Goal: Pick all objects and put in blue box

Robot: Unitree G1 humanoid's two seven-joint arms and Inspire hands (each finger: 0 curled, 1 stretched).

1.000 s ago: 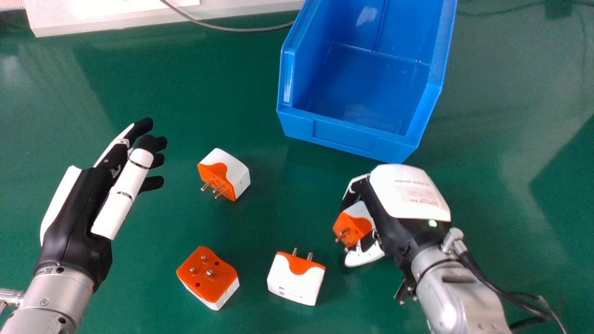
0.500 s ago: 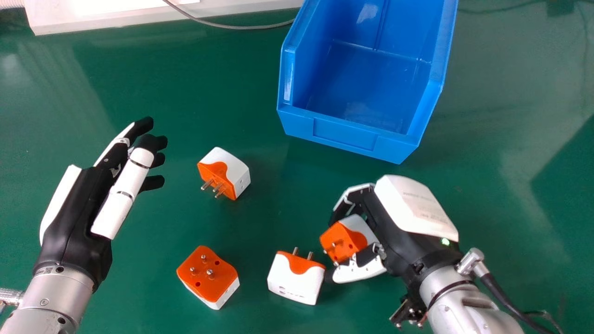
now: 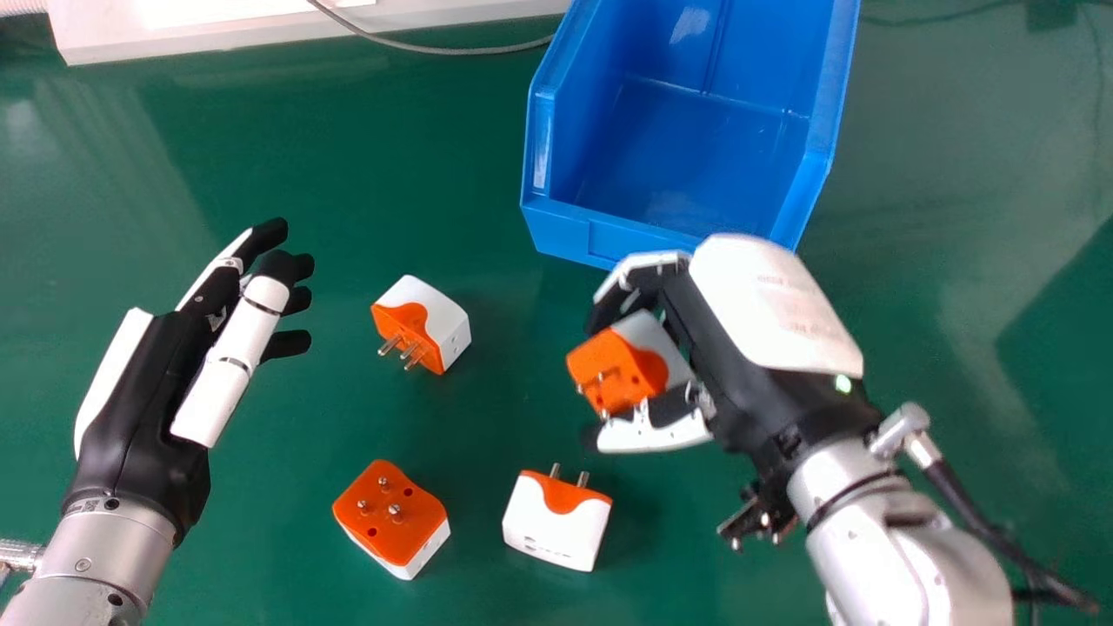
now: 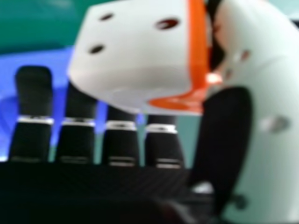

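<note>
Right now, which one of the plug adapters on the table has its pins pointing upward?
The plug adapter nearest the head view's bottom-left corner; its orange face is up. The other two point their pins sideways.

Head view. Green tabletop: glossy, pale reflections, darker patch at three o'clock. White flat-edged object between ten and eleven o'clock, brighter panel on top. Thin grey cable crosses its edge, then curves over the tabletop at eleven. Ribbed pale piece at ten.
</note>
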